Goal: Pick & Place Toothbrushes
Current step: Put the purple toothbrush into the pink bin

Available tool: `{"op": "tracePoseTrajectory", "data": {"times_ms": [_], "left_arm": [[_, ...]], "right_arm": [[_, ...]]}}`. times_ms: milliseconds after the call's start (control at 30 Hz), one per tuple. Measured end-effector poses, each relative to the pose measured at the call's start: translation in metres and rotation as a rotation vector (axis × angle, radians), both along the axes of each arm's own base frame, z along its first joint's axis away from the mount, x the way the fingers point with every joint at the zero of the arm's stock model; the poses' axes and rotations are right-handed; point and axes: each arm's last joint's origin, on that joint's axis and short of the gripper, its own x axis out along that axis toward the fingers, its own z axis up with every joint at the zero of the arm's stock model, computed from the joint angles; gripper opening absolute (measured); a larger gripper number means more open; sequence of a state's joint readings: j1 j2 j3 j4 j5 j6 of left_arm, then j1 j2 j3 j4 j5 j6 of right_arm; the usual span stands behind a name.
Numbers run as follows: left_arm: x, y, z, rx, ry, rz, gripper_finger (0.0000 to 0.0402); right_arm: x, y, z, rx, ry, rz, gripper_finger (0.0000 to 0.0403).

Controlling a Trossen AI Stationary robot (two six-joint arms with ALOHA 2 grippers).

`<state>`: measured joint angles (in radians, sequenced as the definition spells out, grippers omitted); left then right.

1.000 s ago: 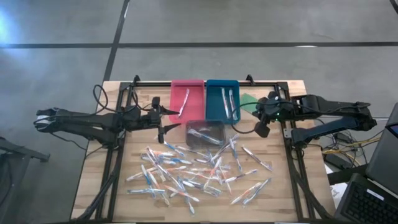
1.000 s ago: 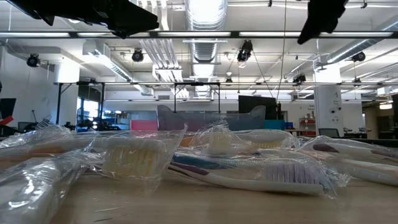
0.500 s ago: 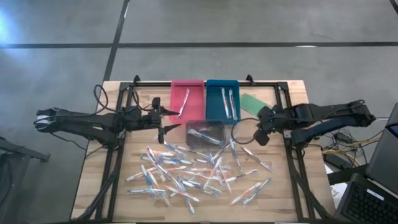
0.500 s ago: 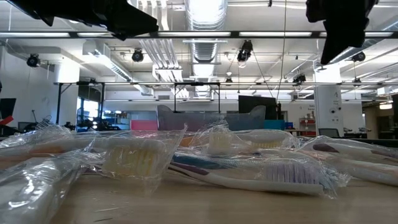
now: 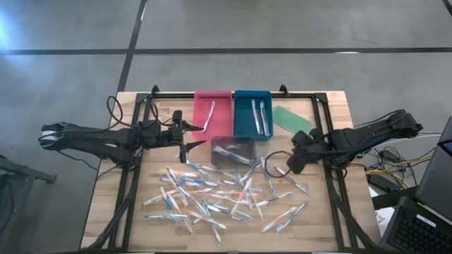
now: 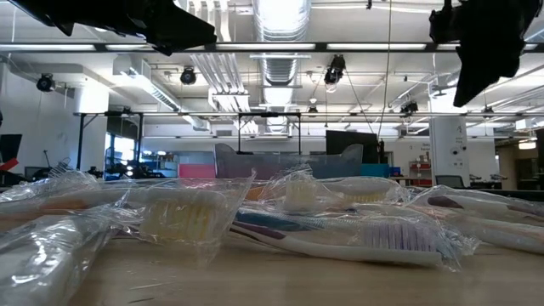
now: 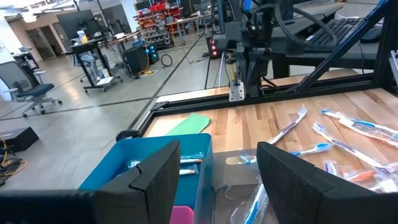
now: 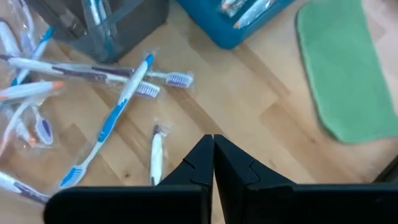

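Swung down off the green oblong piece [image 5: 292,118] and toward the pile since a second ago: right gripper [image 5: 294,163], fingers pressed flat together with nothing between them. Now hanging well above the wrapped toothbrushes [image 5: 212,196] at the back right edge of the scatter, blue-handled brush [image 8: 111,122] and a short one [image 8: 155,153] lying right ahead of its tips. Probably kept shut for travel, so needs to spread before any grab.

Parked meanwhile beside the pink tray [image 5: 212,113]: left gripper [image 5: 189,144], fingers about half open and empty, clear bin [image 5: 234,150] just ahead of it. Looks like waiting its turn, held back so as not to crowd the other arm.

Already dropped in: a couple of brushes in the blue tray [image 5: 252,113], one in the pink, a few in the clear bin. Sorting by colour, at a guess. Still loads left on the wooden table [image 5: 109,204], overlapping in crinkly wrappers, so a clean single pick could be fiddly.
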<state>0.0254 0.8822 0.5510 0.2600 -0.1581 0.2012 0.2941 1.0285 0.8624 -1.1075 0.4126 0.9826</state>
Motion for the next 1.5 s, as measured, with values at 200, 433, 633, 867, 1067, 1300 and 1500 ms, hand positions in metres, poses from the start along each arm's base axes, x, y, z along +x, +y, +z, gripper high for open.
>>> {"op": "tracePoseTrajectory", "data": {"times_ms": [200,433,633,867,1067,1300,1500], "left_arm": [[0.0,0.0,0.0,0.0,0.001,0.0,0.0218],[0.0,0.0,0.0,0.0,0.002,0.0,0.0218],[0.0,0.0,0.0,0.0,0.003,0.0,0.0218],[0.0,0.0,0.0,0.0,0.003,0.0,0.0218],[0.0,0.0,-0.001,-0.013,0.007,0.001,0.0218],[0.0,0.0,-0.001,-0.021,0.006,0.002,0.0218],[0.002,0.0,-0.003,-0.029,0.017,0.002,0.0218]], "right_arm": [[0.005,0.015,-0.018,0.006,0.046,-0.006,0.0008],[0.006,0.034,-0.027,0.073,0.078,-0.028,0.0008],[0.004,0.049,-0.033,0.078,0.097,-0.012,0.0008],[0.013,0.064,-0.038,0.09,0.05,0.109,0.0009],[0.034,0.084,-0.044,0.13,-0.021,0.34,0.0015],[0.032,0.082,-0.058,0.126,0.087,0.218,0.0061],[0.026,0.078,-0.065,0.119,0.142,0.112,0.0107]]}}
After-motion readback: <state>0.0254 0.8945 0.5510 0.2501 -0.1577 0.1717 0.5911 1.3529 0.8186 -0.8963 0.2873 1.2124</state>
